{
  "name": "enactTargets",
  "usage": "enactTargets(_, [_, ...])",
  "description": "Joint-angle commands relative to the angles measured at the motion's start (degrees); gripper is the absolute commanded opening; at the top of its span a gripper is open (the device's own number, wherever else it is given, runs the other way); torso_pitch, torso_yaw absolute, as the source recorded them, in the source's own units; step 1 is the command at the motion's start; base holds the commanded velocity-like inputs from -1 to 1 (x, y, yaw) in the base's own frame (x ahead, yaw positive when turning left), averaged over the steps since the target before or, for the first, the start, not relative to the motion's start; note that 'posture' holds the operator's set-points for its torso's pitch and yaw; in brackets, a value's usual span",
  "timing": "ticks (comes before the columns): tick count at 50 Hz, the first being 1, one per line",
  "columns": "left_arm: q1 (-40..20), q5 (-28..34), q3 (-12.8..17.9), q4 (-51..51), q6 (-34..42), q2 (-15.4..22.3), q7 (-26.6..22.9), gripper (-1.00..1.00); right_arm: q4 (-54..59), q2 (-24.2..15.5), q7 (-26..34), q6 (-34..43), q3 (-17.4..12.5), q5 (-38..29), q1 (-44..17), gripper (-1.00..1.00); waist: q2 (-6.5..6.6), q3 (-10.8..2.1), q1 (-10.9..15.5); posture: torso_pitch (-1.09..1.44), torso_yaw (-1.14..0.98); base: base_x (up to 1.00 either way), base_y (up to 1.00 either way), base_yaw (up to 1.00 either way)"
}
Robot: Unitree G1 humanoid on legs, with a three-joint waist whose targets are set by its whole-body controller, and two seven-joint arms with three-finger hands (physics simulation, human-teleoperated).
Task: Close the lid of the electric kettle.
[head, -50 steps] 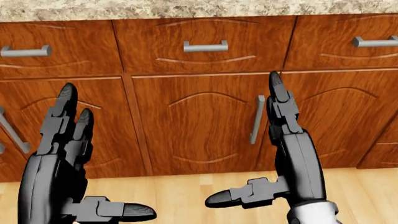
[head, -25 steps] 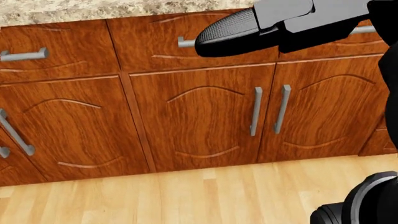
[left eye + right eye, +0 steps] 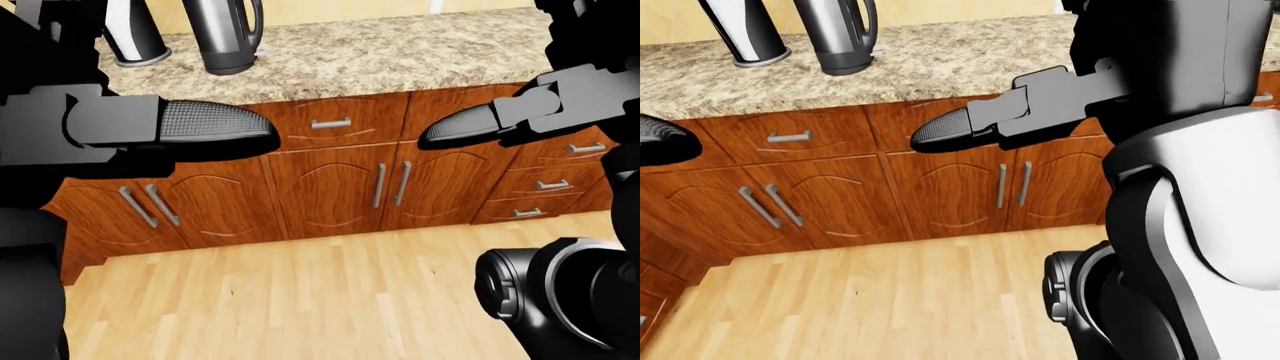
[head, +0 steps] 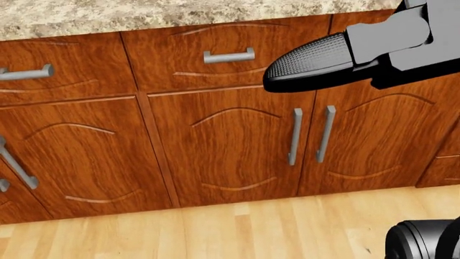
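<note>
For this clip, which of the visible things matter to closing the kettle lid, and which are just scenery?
Part of the job:
- electric kettle on the countertop, top cut off, lid not in view
- left hand and right hand, both raised, holding nothing

Just scenery:
- black-and-white appliance left of the kettle
- wooden cabinets and drawers
- wood floor

- The dark steel electric kettle (image 3: 226, 34) on the speckled granite counter (image 3: 400, 56) is cut off by the left-eye view's top edge; its lid cannot be seen
- A white and black jug-shaped appliance (image 3: 131, 34) beside it loses its top likewise
- The black three-finger left hand (image 3: 110, 127) runs off the left edge; finger pose unclear
- The black right hand (image 3: 520, 112) is cropped at right; finger pose unclear
</note>
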Motion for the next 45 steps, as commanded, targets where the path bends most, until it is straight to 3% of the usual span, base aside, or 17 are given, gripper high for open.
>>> enactTargets(1, [-0.6, 0.7, 1.4, 0.8, -1.3, 0.5, -0.1, 1.0, -0.5, -0.8, -0.6, -0.7, -0.8, 0.1, -2.1, 1.0, -0.02, -0.91, 0.0, 0.0, 0.0, 0.15, 0.0, 0.0])
enactTargets(6, [0.1, 0.7, 1.1, 0.7, -0.9, -0.3, -0.6, 1.0, -0.5, -1.1, -1.0, -0.6, -1.2, 1.0, -2.1, 1.0, 0.04, -0.73, 0.0, 0.0, 0.0, 0.2, 0.0, 0.0])
enactTargets(10, [-0.7, 0.0, 1.0, 0.5, -0.9, 0.0, 0.1, 1.0, -0.7, -1.1, -1.5, -0.6, -1.4, 1.6, -2.3, 1.0, 1.36, -0.56, 0.0, 0.0, 0.0, 0.2, 0.0, 0.0])
enactTargets(16, [-0.9, -0.5, 1.2, 0.5, -1.0, 0.7, 0.3, 1.0, -0.7, -1.6, -1.7, -0.2, -1.6, 2.4, -2.6, 1.0, 1.91, -1.22, 0.2, 0.0, 0.0, 0.2, 0.0, 0.0])
enactTargets(21, [-0.7, -0.6, 1.7, 0.5, -1.6, 1.4, -0.3, 1.0, -0.5, -1.3, -2.2, -1.7, -1.5, 2.9, -0.7, 1.0, -0.86, -0.69, 0.8, 0.0, 0.0, 0.2, 0.0, 0.0])
enactTargets(22, [-0.6, -0.7, 1.6, 0.5, -1.7, 1.4, -0.2, 1.0, -0.5, -1.3, -2.3, -1.6, -1.4, 3.0, -0.8, 1.0, -2.06, -1.12, 1.0, 0.0, 0.0, 0.21, 0.0, 0.0])
enactTargets(23, [-0.4, -0.5, 1.5, 0.4, -1.7, 1.4, -0.3, 1.0, -0.5, -1.3, -2.5, -1.5, -1.4, 3.1, -0.8, 1.0, -3.65, -2.77, 1.1, 0.0, 0.0, 0.23, 0.0, 0.0])
enactTargets(24, [-0.4, -0.5, 1.5, 0.4, -1.8, 1.4, -0.3, 1.0, -0.5, -1.3, -2.6, -1.4, -1.3, 3.2, -0.9, 1.0, -2.53, -0.91, 0.5, 0.0, 0.0, 0.23, 0.0, 0.0])
enactTargets(25, [-0.5, -0.7, 1.4, 0.3, -1.8, 1.5, -0.1, 1.0, -0.6, -1.3, -2.7, -1.4, -1.3, 3.3, -0.8, 1.0, -3.66, 0.05, 1.1, 0.0, 0.0, 0.25, 0.0, 0.0])
enactTargets(28, [-0.4, -1.0, 1.4, 0.2, -1.9, 1.6, 0.1, 1.0, -0.7, -1.2, -2.8, -1.5, -1.5, 3.5, -0.6, 1.0, -2.91, -0.5, 0.5, 0.0, 0.0, 0.25, 0.0, 0.0])
enactTargets(33, [-0.6, -1.3, 1.5, 0.2, -2.1, 2.1, 0.2, 1.0, -0.6, -1.1, -3.3, -1.2, -0.9, 3.9, -1.2, 1.0, -0.76, 0.18, 0.2, 0.0, 0.0, 0.25, 0.0, 0.0])
enactTargets(35, [-0.5, -1.3, 1.6, 0.3, -2.2, 2.2, 0.0, 1.0, -0.7, -1.3, -3.1, -1.2, -1.4, 4.1, -1.0, 1.0, 1.03, -0.12, -0.2, 0.0, 0.0, 0.24, 0.0, 0.0])
enactTargets(37, [-0.5, -1.4, 1.5, 0.2, -2.3, 2.3, 0.1, 1.0, -0.7, -1.4, -3.1, -1.3, -1.5, 4.2, -1.1, 1.0, 4.3, -1.35, -0.7, 0.0, 0.0, 0.25, 0.0, 0.0])
enactTargets(38, [-0.6, -1.4, 1.4, 0.1, -2.3, 2.3, 0.1, 1.0, -0.6, -1.4, -3.2, -1.4, -1.4, 4.3, -1.1, 1.0, 2.95, -1.19, -0.2, 0.0, 0.0, 0.25, 0.0, 0.0])
enactTargets(40, [-0.6, -0.9, 1.1, 0.1, -2.3, 2.0, 0.0, 1.0, -0.5, -1.3, -3.3, -1.7, -1.4, 4.4, -0.8, 1.0, 3.55, -0.52, -0.4, 0.0, 0.0, 0.25, 0.0, 0.0])
enactTargets(45, [-0.6, -1.0, 1.4, 0.2, -2.1, 1.9, -0.2, 1.0, -0.5, -1.6, -3.4, -1.4, -1.3, 4.8, -1.3, 1.0, 1.49, -0.81, 0.1, 0.0, 0.0, 0.25, 0.0, 0.0])
